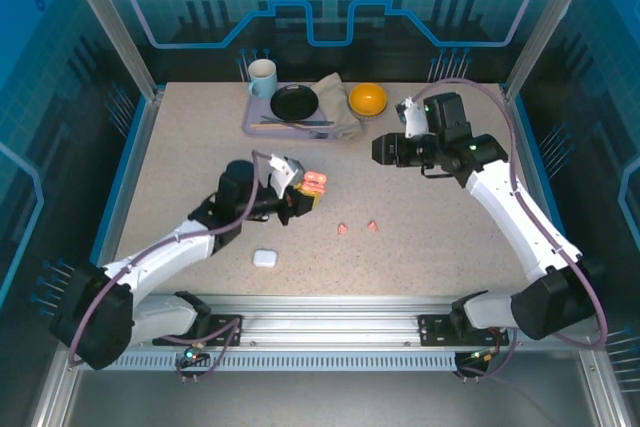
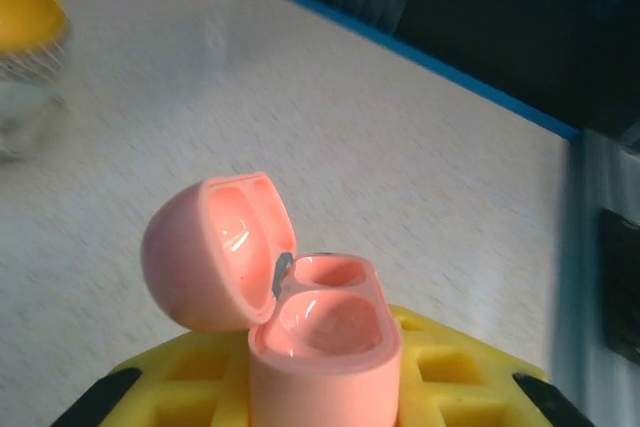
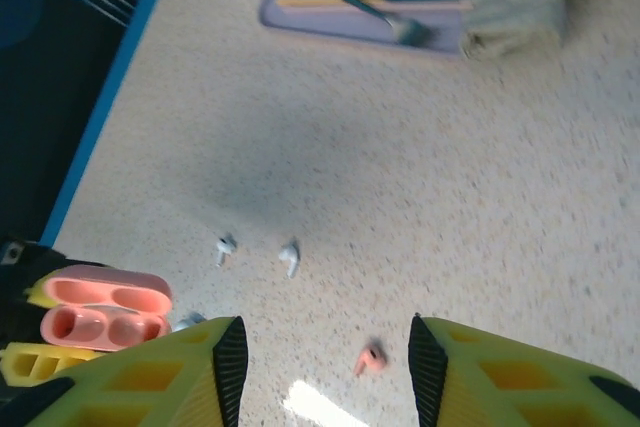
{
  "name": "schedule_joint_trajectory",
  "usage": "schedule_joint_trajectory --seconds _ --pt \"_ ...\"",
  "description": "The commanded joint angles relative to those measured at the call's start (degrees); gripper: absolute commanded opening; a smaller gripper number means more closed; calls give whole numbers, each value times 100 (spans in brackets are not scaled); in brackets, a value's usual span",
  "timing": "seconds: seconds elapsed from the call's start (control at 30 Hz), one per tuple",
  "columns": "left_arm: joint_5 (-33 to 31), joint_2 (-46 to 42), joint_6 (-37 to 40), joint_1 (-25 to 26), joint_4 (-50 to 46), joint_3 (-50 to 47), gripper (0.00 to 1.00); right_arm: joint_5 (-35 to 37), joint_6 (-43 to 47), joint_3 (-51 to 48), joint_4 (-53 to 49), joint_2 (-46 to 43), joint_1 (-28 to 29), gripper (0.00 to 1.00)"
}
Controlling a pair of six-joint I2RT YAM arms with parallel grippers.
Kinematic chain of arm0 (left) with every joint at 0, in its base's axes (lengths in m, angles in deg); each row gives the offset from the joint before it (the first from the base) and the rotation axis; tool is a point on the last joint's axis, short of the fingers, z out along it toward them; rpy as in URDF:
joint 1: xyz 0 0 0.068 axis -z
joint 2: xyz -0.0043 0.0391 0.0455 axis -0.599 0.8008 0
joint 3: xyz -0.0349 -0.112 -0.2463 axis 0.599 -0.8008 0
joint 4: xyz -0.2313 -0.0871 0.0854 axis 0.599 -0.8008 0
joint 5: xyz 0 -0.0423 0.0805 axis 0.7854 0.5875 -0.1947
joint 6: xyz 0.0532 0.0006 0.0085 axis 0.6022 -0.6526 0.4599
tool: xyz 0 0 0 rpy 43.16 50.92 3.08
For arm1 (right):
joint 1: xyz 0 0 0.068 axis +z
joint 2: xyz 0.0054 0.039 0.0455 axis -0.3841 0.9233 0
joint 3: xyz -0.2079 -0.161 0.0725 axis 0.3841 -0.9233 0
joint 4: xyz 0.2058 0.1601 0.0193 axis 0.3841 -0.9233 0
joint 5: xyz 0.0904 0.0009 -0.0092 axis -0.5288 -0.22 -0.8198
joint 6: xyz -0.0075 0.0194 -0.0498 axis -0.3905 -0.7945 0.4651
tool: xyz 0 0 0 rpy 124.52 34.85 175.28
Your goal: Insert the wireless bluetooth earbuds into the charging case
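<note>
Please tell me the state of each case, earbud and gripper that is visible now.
pink charging case: lid open, both wells empty
white charging case: looks closed, lying on table
pink earbuds: two, loose on table
white earbuds: two, loose on table
left gripper: shut on the pink charging case
right gripper: open, holding nothing

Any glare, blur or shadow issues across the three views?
Top external: sharp, evenly lit, no glare. Left wrist: open salmon-pink plastic charging case in focus, glare spots in its wells; round yellow object behind is smeared. Right wrist: slightly soft, dark shadow patch on the speckled beige table, salmon-pink earbud blurry.
</note>
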Motion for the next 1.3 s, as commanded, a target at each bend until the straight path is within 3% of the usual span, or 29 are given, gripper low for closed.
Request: schedule_joint_trajectory --seconds 0.0,0.17,0.47,0.63,1.0,1.27 --pt "-1728 -115 71 545 2680 -764 0 669 -903 -410 56 -77 233 49" --pt "-2895 -110 465 1344 3861 -1203 0 1333 -1571 -858 -40 57 629 49" --pt "-2681 285 623 1348 5104 -1434 0 1897 -2557 -1105 -2 650 1286 51" --pt "-2577 415 569 1200 5090 -1283 0 2209 -2845 -850 -88 1126 1664 51" --pt "-3003 321 201 908 5073 -1004 0 2577 -3177 -175 -542 2283 2281 50" --pt "-2936 214 139 886 4977 -948 0 2650 -4702 66 -1031 2875 2616 51"
